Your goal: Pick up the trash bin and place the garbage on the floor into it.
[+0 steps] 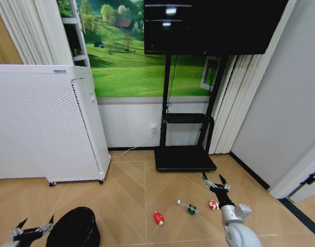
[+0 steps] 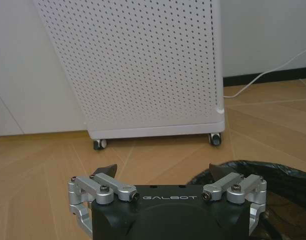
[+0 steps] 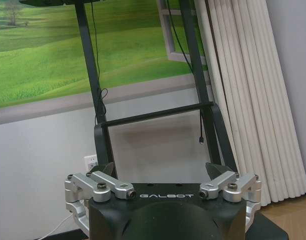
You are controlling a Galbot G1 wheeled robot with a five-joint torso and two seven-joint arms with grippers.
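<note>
Left end effector (image 1: 33,226), partly cropped, beside trash bin (image 1: 74,228).

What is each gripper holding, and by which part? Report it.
Nothing is held. The left gripper is open beside the trash bin; the right gripper is open above the floor, near the garbage.

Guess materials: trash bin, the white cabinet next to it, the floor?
Trash bin: black, with what looks like a crinkly glossy plastic liner at the rim; the wall material is unclear. White cabinet: probably painted sheet metal or plastic, matte, evenly perforated, on casters. Floor: wood-look herringbone planks, light sheen; laminate or real wood is open.
</note>
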